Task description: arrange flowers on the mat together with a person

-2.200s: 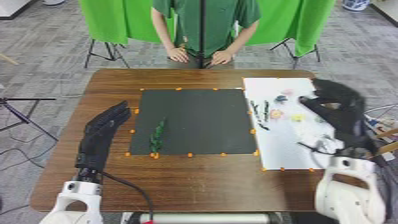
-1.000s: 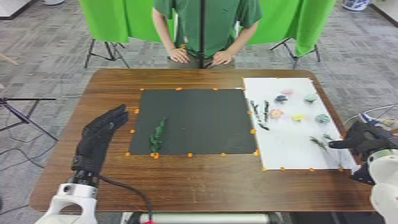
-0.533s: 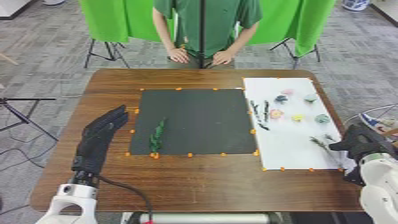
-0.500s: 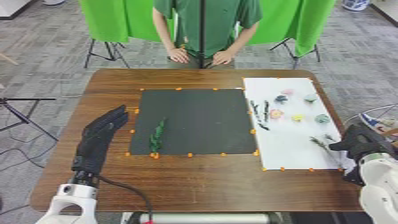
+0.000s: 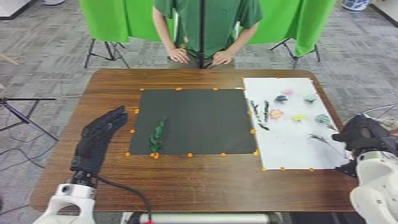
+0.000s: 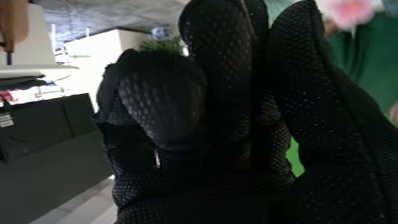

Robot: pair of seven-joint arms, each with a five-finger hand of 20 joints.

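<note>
My left hand (image 5: 99, 131) hovers level with straight fingers left of the dark mat (image 5: 202, 120). A green leafy stem (image 5: 158, 135) rests on that mat's left part. My right hand (image 5: 362, 135) is at the white mat's right edge, gripping a thin grey-green sprig (image 5: 318, 137); its underside is hidden. In the right wrist view, the right hand (image 6: 231, 100) has long fingers upright, one bent, and a pink flower (image 6: 351, 10) beyond. On the white mat (image 5: 289, 150) lie dark stems (image 5: 265, 111), a pink flower (image 5: 275, 114), a yellow flower (image 5: 298, 117) and several others.
Orange markers (image 5: 189, 155) edge both mats on the brown table (image 5: 204, 182). Across it stands a person in green, both hands (image 5: 219, 59) at the far edge. A cable (image 5: 133, 185) runs from my left arm over the table's near part.
My right hand has come from above the white mat's middle to its near right edge, then slightly forward. The sprig in it has shifted a little forward. The left hand has barely moved.
</note>
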